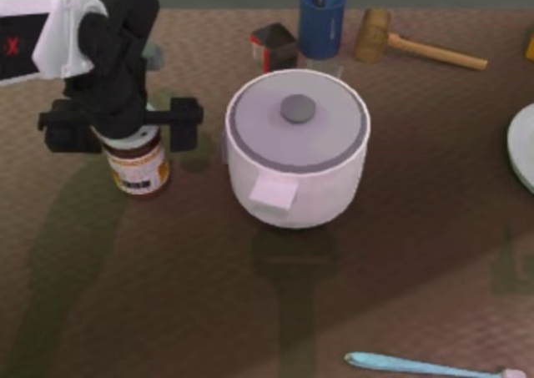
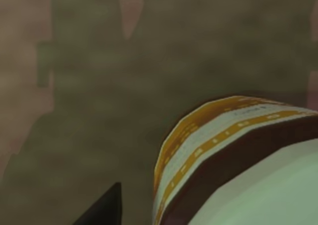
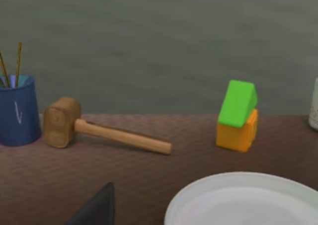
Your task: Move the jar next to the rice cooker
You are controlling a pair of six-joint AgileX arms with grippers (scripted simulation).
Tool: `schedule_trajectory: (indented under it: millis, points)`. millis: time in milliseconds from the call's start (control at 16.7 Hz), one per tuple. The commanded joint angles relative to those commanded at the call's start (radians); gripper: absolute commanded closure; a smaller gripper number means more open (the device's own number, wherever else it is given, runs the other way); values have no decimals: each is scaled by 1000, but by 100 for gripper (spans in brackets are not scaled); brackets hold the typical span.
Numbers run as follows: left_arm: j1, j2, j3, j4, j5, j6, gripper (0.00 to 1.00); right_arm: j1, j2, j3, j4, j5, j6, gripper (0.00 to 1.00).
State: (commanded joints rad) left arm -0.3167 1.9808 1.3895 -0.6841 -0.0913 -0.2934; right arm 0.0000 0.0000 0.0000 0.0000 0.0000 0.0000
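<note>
A: Jar (image 1: 138,165) first, since it sits right under the left gripper (image 1: 123,121). How far along is the job?

B: Most of the way, I judge. The jar stands on the table (image 1: 167,294) left of the rice cooker (image 1: 296,148), near it with a strip of bare table between. The left gripper sits over the jar's top, its dark crossbar spread to either side of the lid.

A: Are the fingers clamped on it?

B: I cannot tell. From above the wrist hides the lid and fingertips; the left wrist view shows only part of the jar's lid, contents and label and one dark finger tip (image 2: 107,205) beside it. If the jar is gripped, what is left is letting go and lifting clear, perhaps after nudging it closer.

A: Materials?

B: The jar is a small smooth cylinder: white lid, dark brown contents, a white-and-orange label band. The table has a brown woven look. Beyond the fingers, the rice cooker is a big glossy white drum with a grey-ringed lid, a dark grey knob and a square front tab.

A: And farther off?

B: Behind the cooker stand a blue pen cup (image 1: 322,19), a wooden mallet (image 1: 417,44) and a small red-and-black box (image 1: 274,46). The right arm is out of the top view; its wrist camera looks over a white plate (image 3: 243,200) toward a green-and-orange block (image 3: 237,116).
</note>
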Motion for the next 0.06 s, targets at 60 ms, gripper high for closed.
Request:
schedule_trajectory:
  millis: [60]
  points:
    - [0,0,0,0,0,0,0,0,0,0,0,0,0,0]
